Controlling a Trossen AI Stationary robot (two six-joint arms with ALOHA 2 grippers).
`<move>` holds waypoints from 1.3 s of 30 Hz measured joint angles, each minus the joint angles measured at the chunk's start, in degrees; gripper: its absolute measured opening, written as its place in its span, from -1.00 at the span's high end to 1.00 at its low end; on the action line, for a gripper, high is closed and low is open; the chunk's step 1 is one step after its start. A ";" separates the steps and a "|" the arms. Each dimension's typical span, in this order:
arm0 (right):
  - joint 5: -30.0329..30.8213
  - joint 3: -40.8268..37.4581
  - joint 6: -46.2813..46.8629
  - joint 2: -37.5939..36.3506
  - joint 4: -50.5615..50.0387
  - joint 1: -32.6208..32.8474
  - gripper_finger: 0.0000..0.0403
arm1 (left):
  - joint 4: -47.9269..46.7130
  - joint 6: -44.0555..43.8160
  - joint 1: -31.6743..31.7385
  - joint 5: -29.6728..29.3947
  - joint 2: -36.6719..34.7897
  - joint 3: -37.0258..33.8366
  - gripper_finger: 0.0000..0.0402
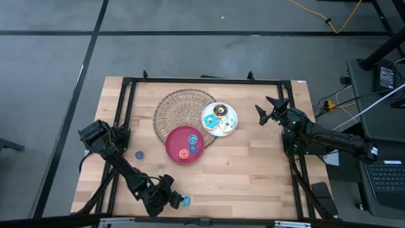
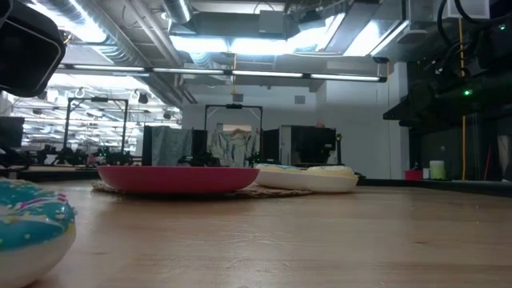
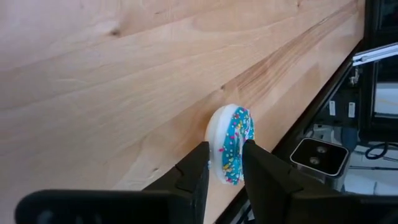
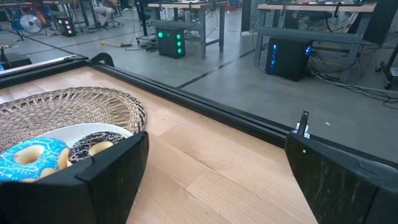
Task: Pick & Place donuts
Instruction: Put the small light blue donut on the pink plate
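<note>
A cyan-frosted, sprinkled donut with a white underside lies near the table's near edge, also seen in the high view as a cyan donut and in the low view. My left gripper is shut on it. A small blue donut lies loose on the wood. The red plate holds three tiny donuts; the white plate holds three larger ones. My right gripper waits open at the right, beside the white plate. My left gripper pinches the cyan donut between its two fingers, one fingertip on the frosted top face and the other on the white side. The fingers come slanting down along the near edge. The donut's white side lies against the tabletop.
A round wicker mat lies under both plates at the table's middle-far part. A black frame rail runs around the table. Bare wood stretches between the plates and the near edge. A small camera block sits just past the near edge.
</note>
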 joint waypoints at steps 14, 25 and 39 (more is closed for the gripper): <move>0.00 -0.02 0.00 0.00 0.00 -0.01 -0.87 | -1.01 -0.05 0.26 1.47 0.15 0.02 0.71; 0.00 0.00 0.00 0.00 -0.01 0.00 -0.87 | -0.90 0.23 0.28 1.50 0.20 -0.11 0.85; 0.00 0.00 0.00 0.00 0.00 0.01 -0.87 | 0.08 0.86 0.27 2.01 0.26 -0.15 0.99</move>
